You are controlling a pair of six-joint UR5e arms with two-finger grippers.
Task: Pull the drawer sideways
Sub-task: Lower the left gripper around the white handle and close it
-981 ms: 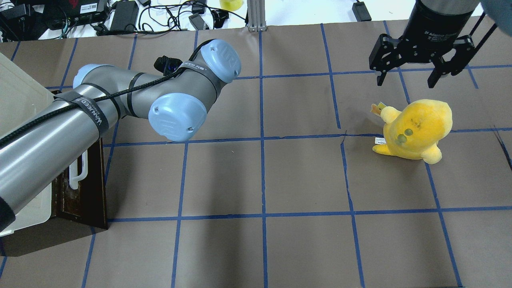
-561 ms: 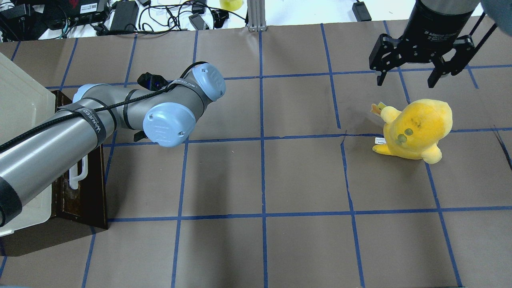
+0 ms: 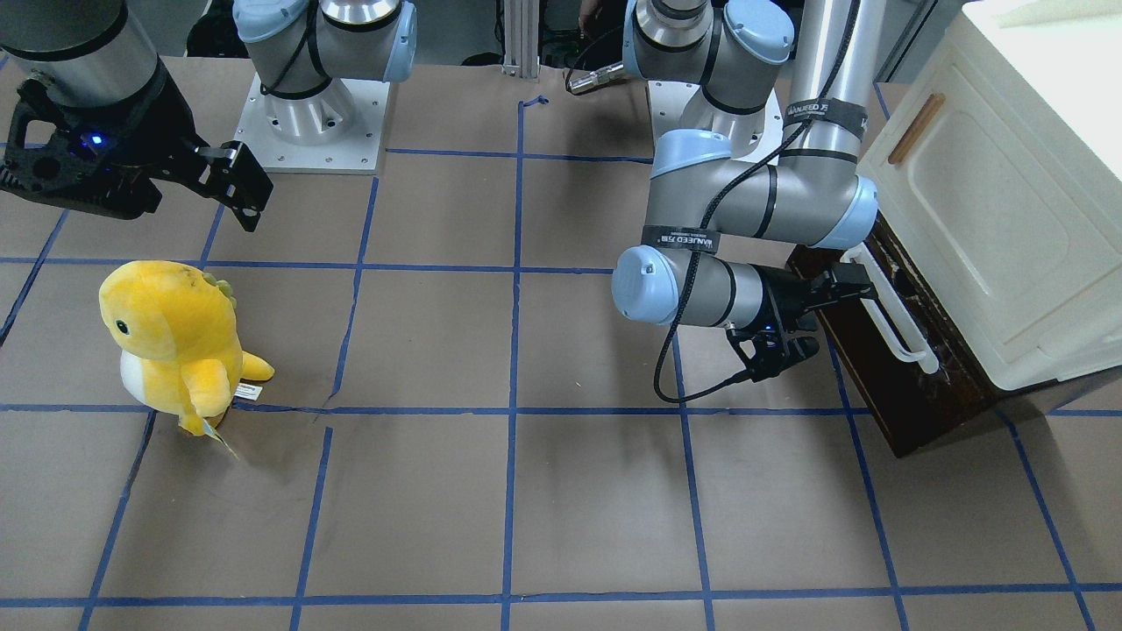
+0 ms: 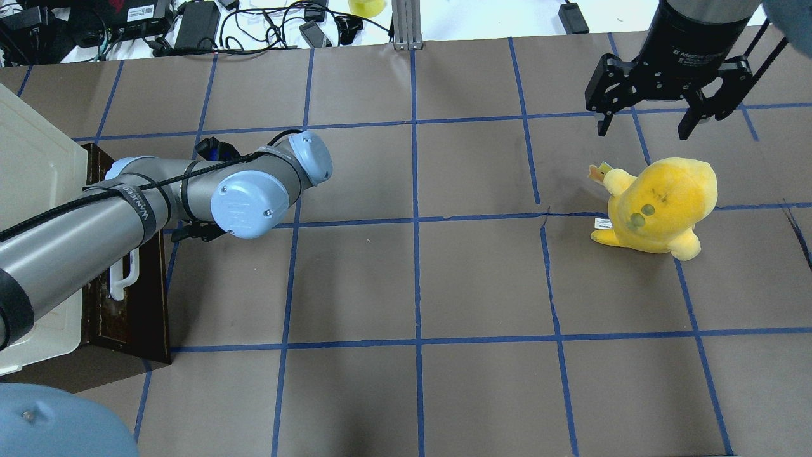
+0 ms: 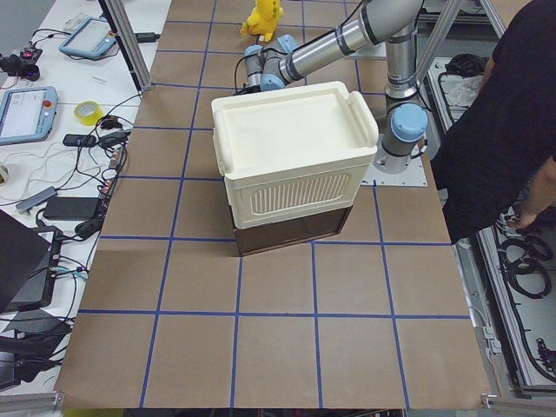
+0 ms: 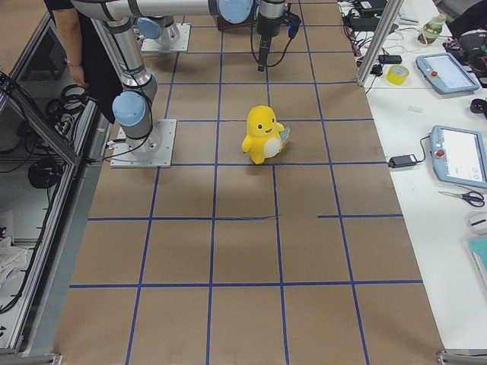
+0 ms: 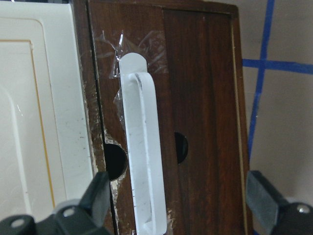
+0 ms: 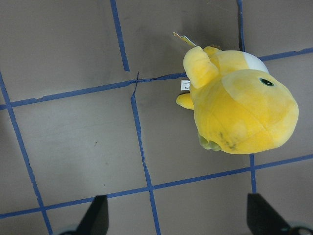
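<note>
While the front view puts the drawer [image 3: 885, 377] at 3 o'clock under the cabinet [image 3: 990, 202], expect it to be stiff and to drag, so grab the rigid handle [image 3: 896, 317] mid-bar. In the wrist view, your left gripper [image 7: 178, 205] is spread astride that handle, not touching it. Overhead, the forearm lies level, with the wrist pointing to 9 o'clock. The right gripper [image 4: 644, 120] hangs spread at 1 o'clock.

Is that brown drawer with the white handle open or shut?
Shut. The drawer front sits against the white cabinet with none of its inside showing; the left hand is open astride its handle.
</note>
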